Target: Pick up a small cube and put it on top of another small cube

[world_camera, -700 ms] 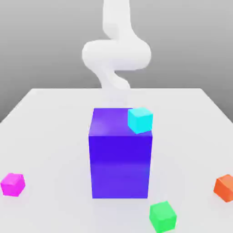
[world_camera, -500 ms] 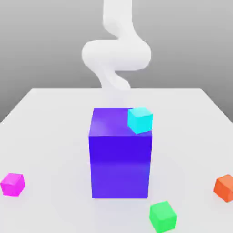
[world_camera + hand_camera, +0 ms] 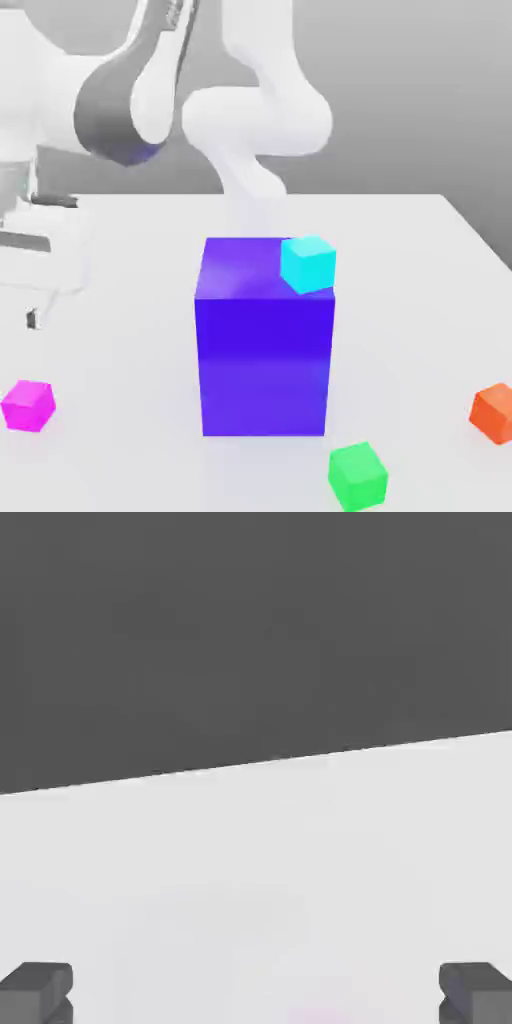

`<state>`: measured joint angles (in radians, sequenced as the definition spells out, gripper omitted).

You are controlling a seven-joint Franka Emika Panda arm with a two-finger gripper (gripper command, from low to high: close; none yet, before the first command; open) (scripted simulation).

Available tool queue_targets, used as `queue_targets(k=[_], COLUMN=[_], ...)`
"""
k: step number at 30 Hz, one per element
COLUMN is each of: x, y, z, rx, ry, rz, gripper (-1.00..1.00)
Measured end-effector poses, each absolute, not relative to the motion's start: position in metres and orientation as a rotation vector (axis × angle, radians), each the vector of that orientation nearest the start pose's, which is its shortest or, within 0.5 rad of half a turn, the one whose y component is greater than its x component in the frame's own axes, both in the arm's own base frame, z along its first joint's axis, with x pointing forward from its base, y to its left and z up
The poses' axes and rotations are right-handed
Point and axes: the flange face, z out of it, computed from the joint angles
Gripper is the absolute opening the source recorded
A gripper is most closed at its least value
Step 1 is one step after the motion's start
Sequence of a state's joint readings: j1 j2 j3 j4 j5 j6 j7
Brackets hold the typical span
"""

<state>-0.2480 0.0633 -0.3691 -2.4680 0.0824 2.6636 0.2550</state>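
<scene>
The arm reaches in from the upper left of the exterior view, its pincer [image 3: 35, 300] hanging above the table [image 3: 120, 400] near the left edge, over the small cube [image 3: 27, 405], which sits magenta-pink on the table at the lower left of that view, apart from the pincer and not yet gripped. In the hand view the two dark fingertips [image 3: 36, 990] sit at opposite lower corners of the frame, so the pincer is spread wide with nothing between the fingers. This looks like the approach step: lining up over the cube before descending. The next move would call for lowering straight down until the fingers straddle the cube, then pinching it. Mid-frame stands a big blue-violet block [image 3: 264, 340] with a small cyan cube [image 3: 308, 263] on its top right corner; a green cube [image 3: 357, 476] lies at the lower middle and an orange cube [image 3: 494, 412] at the right edge. Which small cube is the stacking target cannot be told.
</scene>
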Motion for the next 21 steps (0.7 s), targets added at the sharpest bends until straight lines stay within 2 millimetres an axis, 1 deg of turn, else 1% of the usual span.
queue_targets(k=[2,4,6,9,10,15,16,17,18,21], x=[0.381,0.358,0.35,0.347,0.347,0.347,0.346,0.346,0.347,0.347], y=[-0.299,-0.311,-0.315,-0.316,-0.316,-0.316,-0.316,-0.316,-0.316,-0.316], z=[0.246,0.209,0.181,0.143,0.133,0.132,0.127,0.131,0.139,0.173], rx=[-2.803,-2.798,-2.795,-2.794,-2.794,-2.793,-2.792,-2.793,-2.793,-2.793], ry=[1.425,1.434,1.438,1.438,1.439,1.439,1.439,1.439,1.439,1.438], rz=[-0.13,-0.042,-0.011,-0.002,-0.001,0.001,0.002,0.002,0.002,0.001], gripper=[0.0,0.0,0.0,0.0,-1.0,-1.0,-1.0,-1.0,-1.0,-1.0])
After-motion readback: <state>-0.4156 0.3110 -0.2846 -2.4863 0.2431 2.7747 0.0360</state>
